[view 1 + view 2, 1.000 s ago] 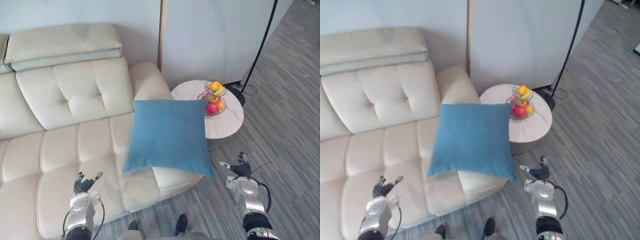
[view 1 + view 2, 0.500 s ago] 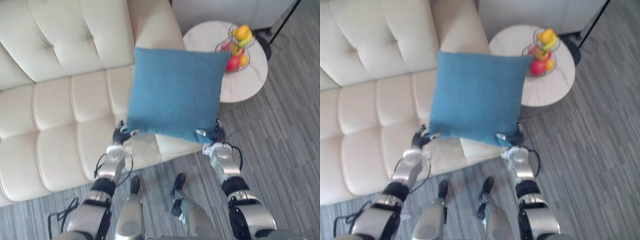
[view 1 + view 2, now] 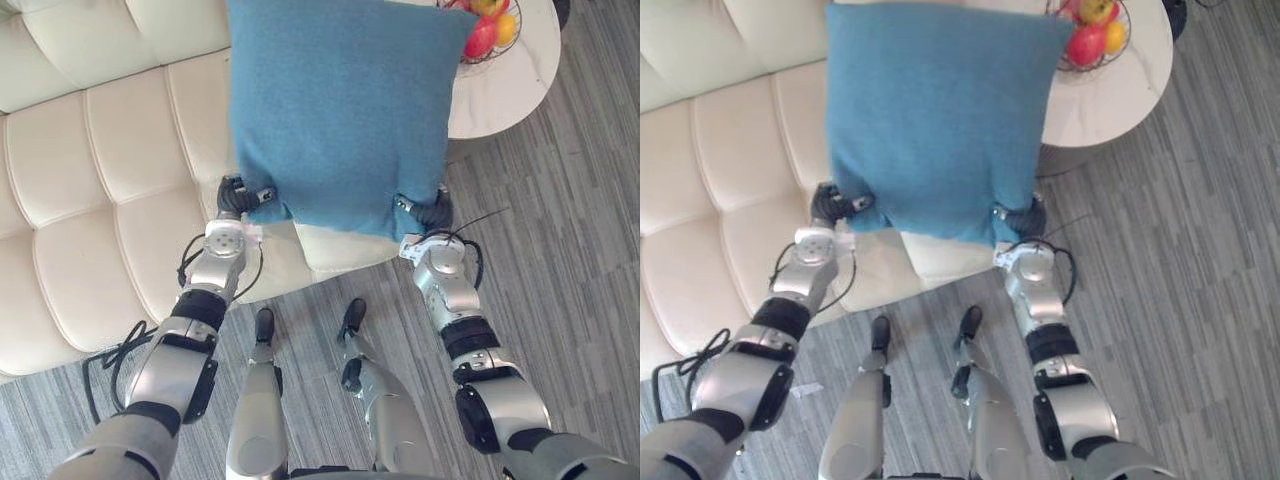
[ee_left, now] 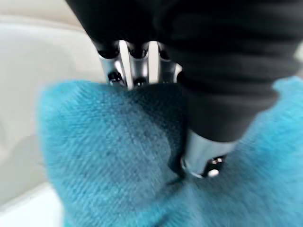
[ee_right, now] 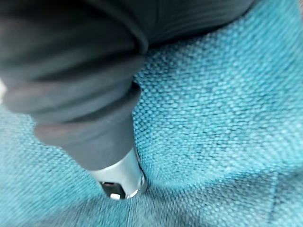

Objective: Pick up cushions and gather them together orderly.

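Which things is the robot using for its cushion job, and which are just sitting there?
For the job:
- cushion, pinched at its two lower corners
- left robot hand
- right robot hand

Just sitting there:
- sofa
- table
- fruit basket on the table

The cushion (image 3: pixel 340 110) is plain teal-blue, the sofa (image 3: pixel 90 180) cream, the table (image 3: pixel 505 85) white, the fruit (image 3: pixel 482 38) red and yellow, the floor (image 3: pixel 570 230) streaked grey.
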Controlling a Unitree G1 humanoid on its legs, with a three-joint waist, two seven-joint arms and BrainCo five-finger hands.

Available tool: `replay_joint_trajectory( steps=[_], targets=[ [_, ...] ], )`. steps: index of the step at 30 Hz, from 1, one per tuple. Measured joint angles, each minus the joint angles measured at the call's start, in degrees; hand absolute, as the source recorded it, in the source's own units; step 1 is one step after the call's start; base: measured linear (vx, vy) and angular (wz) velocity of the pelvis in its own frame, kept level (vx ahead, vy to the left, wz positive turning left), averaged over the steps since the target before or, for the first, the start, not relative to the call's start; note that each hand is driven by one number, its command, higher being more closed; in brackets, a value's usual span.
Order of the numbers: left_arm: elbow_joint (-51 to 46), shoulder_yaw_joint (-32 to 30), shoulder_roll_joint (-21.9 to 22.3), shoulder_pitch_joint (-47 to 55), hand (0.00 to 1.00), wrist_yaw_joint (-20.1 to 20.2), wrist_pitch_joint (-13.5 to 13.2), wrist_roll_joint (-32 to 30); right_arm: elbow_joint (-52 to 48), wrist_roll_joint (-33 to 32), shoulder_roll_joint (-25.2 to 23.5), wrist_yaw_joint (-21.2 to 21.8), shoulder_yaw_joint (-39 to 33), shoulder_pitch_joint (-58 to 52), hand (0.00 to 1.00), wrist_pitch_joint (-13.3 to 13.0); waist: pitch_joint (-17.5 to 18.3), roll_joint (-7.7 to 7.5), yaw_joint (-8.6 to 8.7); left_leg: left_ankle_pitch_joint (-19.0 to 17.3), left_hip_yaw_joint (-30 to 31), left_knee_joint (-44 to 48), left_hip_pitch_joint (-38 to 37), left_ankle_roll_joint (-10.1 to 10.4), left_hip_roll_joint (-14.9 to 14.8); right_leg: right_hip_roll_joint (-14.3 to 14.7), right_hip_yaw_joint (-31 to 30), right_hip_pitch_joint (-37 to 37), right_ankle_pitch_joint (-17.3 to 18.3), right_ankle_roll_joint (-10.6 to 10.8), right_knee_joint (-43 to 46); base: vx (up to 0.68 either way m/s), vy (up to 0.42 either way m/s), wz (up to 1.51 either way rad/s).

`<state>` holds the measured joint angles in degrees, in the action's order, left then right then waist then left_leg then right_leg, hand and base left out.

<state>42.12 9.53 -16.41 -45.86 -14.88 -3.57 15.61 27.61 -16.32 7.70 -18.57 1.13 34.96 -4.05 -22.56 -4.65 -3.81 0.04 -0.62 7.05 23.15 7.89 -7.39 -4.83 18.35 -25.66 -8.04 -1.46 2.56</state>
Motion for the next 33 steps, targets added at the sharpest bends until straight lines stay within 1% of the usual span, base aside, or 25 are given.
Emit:
replay_joint_trajectory(
  steps=[2,4,5,9,10,11,12,13,14,16,19,20,21,22,24,25,28,29,31,32,33],
  targets=[
    [-3.6,0.0,0.7,2.3,1.0,-0.1,-0.1,0.6,-2.5,-0.2,-0.7,0.0,0.3,-2.7,1.0,-0.1,0.0,0.03,-0.07,0.0,0.0,-0.7,-1.9,0.0,0.1,0.0,0.0,2.0,0.0,0.0,-0.8,0.07,0.053,0.05],
    [-8.5,0.0,1.5,6.6,1.0,-1.1,-0.8,0.9,-5.3,-0.6,-1.2,0.0,1.9,-6.9,1.0,-0.5,0.3,0.13,-0.16,0.0,-0.2,-2.2,-4.6,0.0,0.3,0.1,0.0,4.5,0.2,0.1,-1.7,0.09,0.066,0.05],
    [-12.5,0.0,2.0,10.2,1.0,-1.3,-1.2,0.9,-7.2,-0.6,-1.8,0.2,2.2,-10.4,1.0,-0.8,0.4,0.18,-0.22,0.0,-0.2,-3.1,-6.4,0.0,0.5,0.2,0.0,6.3,0.3,0.2,-2.6,0.09,0.069,0.07],
    [-19.9,0.6,3.3,18.6,1.0,-1.3,-1.2,0.7,-9.5,-0.5,-3.2,1.4,2.7,-17.1,1.0,-1.2,1.5,0.5,0.05,0.1,0.1,-4.9,-9.3,-0.2,0.9,0.6,0.2,9.8,0.1,0.5,-5.3,0.1,0.05,0.07],
    [-22.7,0.7,4.5,22.4,1.0,-1.3,-1.2,0.6,-10.4,-0.5,-3.1,2.1,3.3,-20.0,1.0,-1.2,2.5,0.74,0.12,0.1,0.1,-5.3,-10.6,-0.2,1.0,0.7,0.3,11.6,0.1,0.5,-6.4,0.11,0.042,0.06],
    [-23.5,0.7,4.9,23.5,1.0,-1.3,-1.2,0.5,-10.9,-0.4,-3.1,2.4,3.5,-20.9,1.0,-1.2,2.9,0.77,0.13,0.1,0.1,-5.5,-11.1,-0.2,1.1,0.8,0.3,12.1,0.1,0.5,-6.8,0.17,0.058,0.08],
    [-26.7,0.7,5.9,28.0,1.0,-1.3,-1.2,0.5,-12.6,0.6,-3.2,3.4,3.9,-24.5,1.0,-1.2,5.0,1.04,0.22,0.1,0.0,-6.0,-12.6,-0.2,1.1,0.9,0.2,13.8,0.2,0.5,-7.6,0.15,0.043,0.04],
    [-27.8,0.7,6.2,29.4,1.0,-1.3,-1.2,0.5,-13.4,0.7,-3.2,3.7,3.9,-25.5,1.0,-1.2,5.6,1.25,0.22,0.1,0.0,-6.0,-13.0,-0.2,1.0,0.9,0.1,14.2,0.2,0.5,-7.6,0.17,0.053,0.07],
    [-30.6,0.7,6.7,32.4,1.0,-1.1,-1.2,0.5,-14.5,1.8,-3.1,4.7,3.9,-27.3,1.0,-1.2,6.6,1.86,0.5,0.1,-0.1,-6.0,-14.3,-0.2,1.0,1.0,-0.5,15.6,0.2,0.5,-7.6,0.11,0.046,0.05],
    [-34.3,0.7,7.2,36.8,1.0,-0.9,-1.2,0.5,-16.1,4.3,-3.1,5.4,4.1,-30.4,1.0,-1.2,9.0,2.7,0.51,0.1,-0.4,-6.0,-15.6,-0.2,0.9,1.0,-1.6,16.9,0.2,0.5,-7.6,0.09,0.041,-0.01],
    [-37.3,0.6,7.7,41.0,1.0,-0.6,-1.2,0.5,-18.2,7.1,-3.2,6.4,4.3,-33.5,1.0,-1.0,11.0,3.55,0.5,0.0,-0.6,-6.1,-16.9,-0.3,0.9,1.1,-2.7,17.9,0.2,0.6,-7.6,0.01,0.011,-0.06],
    [-39.6,0.5,7.8,43.6,1.0,-0.6,-1.2,0.5,-19.8,7.5,-3.2,6.6,5.1,-35.0,1.0,-1.0,11.9,3.63,0.41,-0.4,-0.9,-6.2,-17.4,-0.5,0.8,1.1,-3.4,18.1,0.4,0.9,-7.6,-0.02,0.014,-0.12],
    [-41.2,0.1,8.3,45.5,1.0,-0.5,-1.2,0.5,-21.1,7.8,-3.2,6.7,5.7,-36.1,1.0,-1.0,12.0,3.76,0.51,-1.2,-1.0,-6.5,-18.3,-0.8,0.7,1.2,-3.4,18.8,1.1,1.8,-7.6,-0.04,0.008,-0.14],
    [-42.4,-0.2,9.1,47.9,1.0,-0.4,-1.2,0.5,-22.5,8.2,-3.5,6.8,6.1,-37.7,1.0,-1.0,12.5,4.02,0.47,-1.8,-1.3,-7.0,-19.4,-1.0,0.5,1.5,-3.8,19.5,1.1,1.8,-7.6,-0.04,0.005,-0.05],
    [-43.6,-0.2,9.4,50.8,1.0,0.0,-1.2,0.5,-23.4,9.1,-3.8,7.0,6.5,-39.6,1.0,-1.0,13.6,3.91,0.42,-2.2,-1.7,-6.9,-20.2,-0.9,0.4,1.6,-4.2,20.3,1.3,2.0,-7.7,-0.06,0.01,-0.09],
    [-45.2,-0.2,9.5,54.3,1.0,0.3,-1.2,0.6,-25.5,9.7,-4.0,7.3,7.4,-41.9,1.0,-1.0,15.2,3.92,0.4,-2.9,-2.0,-6.9,-20.7,-1.1,0.3,1.6,-4.5,21.0,2.2,2.7,-7.7,-0.07,0.001,-0.09],
    [-47.2,-0.2,9.5,57.7,1.0,0.5,-1.2,0.9,-28.6,10.2,-4.0,7.6,8.7,-44.6,1.0,-1.0,17.1,3.99,0.42,-3.0,-1.9,-7.0,-21.4,-1.1,0.1,1.9,-4.5,21.8,2.6,2.3,-8.1,-0.02,-0.01,0.0],
    [-48.2,-0.2,9.5,59.4,1.0,0.6,-1.3,1.5,-29.5,10.8,-4.0,8.4,8.8,-45.8,1.0,-1.0,18.7,4.03,0.31,-3.0,-1.8,-7.0,-21.3,-1.1,-0.1,2.0,-4.3,21.8,2.6,2.2,-8.0,0.0,-0.022,0.04],
    [-48.3,-0.2,9.8,60.6,1.0,0.9,-1.6,2.1,-29.5,11.4,-4.0,8.9,8.8,-46.4,1.0,-1.0,19.8,4.38,0.33,-2.9,-1.1,-6.9,-21.7,-1.1,-0.1,2.0,-3.8,22.5,2.6,2.4,-7.8,0.04,-0.02,0.14],
    [-48.3,-0.2,10.2,61.2,1.0,1.2,-1.7,2.5,-29.5,11.5,-4.0,9.0,8.8,-47.0,1.0,-1.0,19.9,4.69,0.42,-2.6,-0.5,-7.0,-22.7,-0.5,-0.1,2.0,-3.3,23.7,2.5,2.2,-7.7,0.05,-0.009,0.22],
    [-48.3,-0.2,10.4,61.5,1.0,1.3,-1.8,2.5,-29.5,11.5,-4.0,9.0,8.8,-47.3,1.0,-1.0,20.0,4.76,0.4,-2.6,-0.4,-7.0,-23.2,-0.5,-0.1,2.0,-3.1,24.2,2.5,2.2,-7.7,0.04,0.002,0.22]
  ],
)
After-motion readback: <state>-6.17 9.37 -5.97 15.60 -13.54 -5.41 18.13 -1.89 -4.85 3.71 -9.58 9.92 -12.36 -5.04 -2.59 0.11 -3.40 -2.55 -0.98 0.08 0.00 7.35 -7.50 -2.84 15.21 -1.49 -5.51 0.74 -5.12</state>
